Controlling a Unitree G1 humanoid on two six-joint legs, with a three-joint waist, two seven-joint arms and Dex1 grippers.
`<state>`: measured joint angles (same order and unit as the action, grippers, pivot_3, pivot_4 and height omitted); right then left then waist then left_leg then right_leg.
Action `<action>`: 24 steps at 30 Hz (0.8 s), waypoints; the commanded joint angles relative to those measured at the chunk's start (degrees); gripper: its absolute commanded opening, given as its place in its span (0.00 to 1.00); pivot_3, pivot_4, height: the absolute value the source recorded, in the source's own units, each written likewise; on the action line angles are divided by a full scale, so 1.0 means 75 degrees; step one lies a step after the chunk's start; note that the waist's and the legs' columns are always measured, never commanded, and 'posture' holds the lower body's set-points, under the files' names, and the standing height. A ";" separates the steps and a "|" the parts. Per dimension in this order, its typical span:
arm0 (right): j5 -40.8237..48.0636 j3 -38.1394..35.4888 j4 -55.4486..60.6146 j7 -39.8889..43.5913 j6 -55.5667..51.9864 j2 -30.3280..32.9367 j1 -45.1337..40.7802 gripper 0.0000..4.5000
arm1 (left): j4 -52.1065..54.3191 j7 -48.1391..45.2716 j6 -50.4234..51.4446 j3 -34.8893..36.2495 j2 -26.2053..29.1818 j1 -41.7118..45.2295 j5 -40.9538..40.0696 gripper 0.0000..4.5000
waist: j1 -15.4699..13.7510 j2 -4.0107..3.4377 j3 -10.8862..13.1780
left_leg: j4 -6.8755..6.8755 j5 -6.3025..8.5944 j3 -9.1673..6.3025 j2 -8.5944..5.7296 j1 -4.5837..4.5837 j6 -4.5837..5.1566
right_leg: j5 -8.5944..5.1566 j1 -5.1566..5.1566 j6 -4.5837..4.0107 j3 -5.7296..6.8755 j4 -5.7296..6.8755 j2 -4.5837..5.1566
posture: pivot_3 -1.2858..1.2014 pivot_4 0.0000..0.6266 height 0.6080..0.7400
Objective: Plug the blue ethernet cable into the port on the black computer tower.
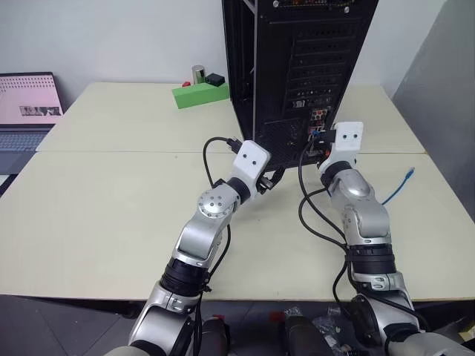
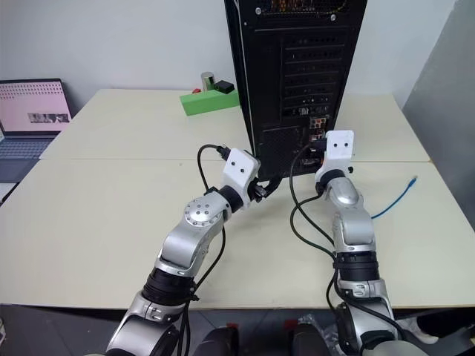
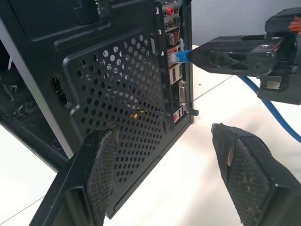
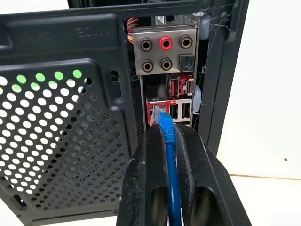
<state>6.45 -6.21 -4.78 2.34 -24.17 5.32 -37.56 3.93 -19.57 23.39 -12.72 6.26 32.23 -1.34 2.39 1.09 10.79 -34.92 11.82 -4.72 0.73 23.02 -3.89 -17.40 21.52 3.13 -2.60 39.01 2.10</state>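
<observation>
The black computer tower (image 1: 297, 59) stands upright on the table with its rear panel toward me. My right gripper (image 4: 168, 129) is shut on the blue ethernet cable (image 4: 170, 141) just behind its plug. The plug's tip sits at the mouth of a red-rimmed port (image 4: 157, 109) below the audio jacks; how deep it sits I cannot tell. The cable's other end (image 1: 404, 178) lies on the table to the right. My left gripper (image 3: 160, 132) is open at the tower's lower rear corner, beside the mesh vent (image 3: 117, 94), holding nothing.
A green block (image 1: 200, 94) with a small metal can (image 1: 198, 74) sits behind the tower to the left. An open laptop (image 1: 30, 104) is at the far left. Black arm cables (image 1: 312, 211) loop over the pale table (image 1: 111, 208) between my arms.
</observation>
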 commanded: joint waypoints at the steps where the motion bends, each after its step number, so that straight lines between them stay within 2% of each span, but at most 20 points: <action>1: 0.0041 -0.0013 0.0082 -0.0065 0.0199 -0.0049 -0.0366 0.00 | 0.0393 -0.0036 -0.0103 0.0030 -0.0013 0.0078 -0.0012 0.74 | 0.0011 0.0000 0.0000 | 0.0000 0.0000 0.0000 0.0000 0.0000 0.0000 | 0.0000 0.0000 0.0000 0.0000 0.0000 0.0000 | 0.52 0.24 1.00; 24: -0.0320 0.0307 -0.0588 -0.0103 0.0659 -0.0265 -0.0723 0.00 | 0.0455 0.0013 -0.0065 0.0084 -0.0041 0.0135 -0.0056 0.74 | 0.0144 -0.0001 0.0000 | 0.0000 0.0000 0.0000 0.0005 -0.0004 0.0000 | 0.0000 0.0001 0.0000 -0.0004 0.0004 -0.0006 | 0.52 0.24 1.00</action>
<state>3.72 -4.43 -9.66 1.09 -21.37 3.74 -40.15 4.22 -19.55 23.39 -12.63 6.27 32.25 -1.60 3.47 1.09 10.79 -34.92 11.82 -4.71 0.77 22.99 -3.89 -17.40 21.53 3.13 -2.63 39.04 2.06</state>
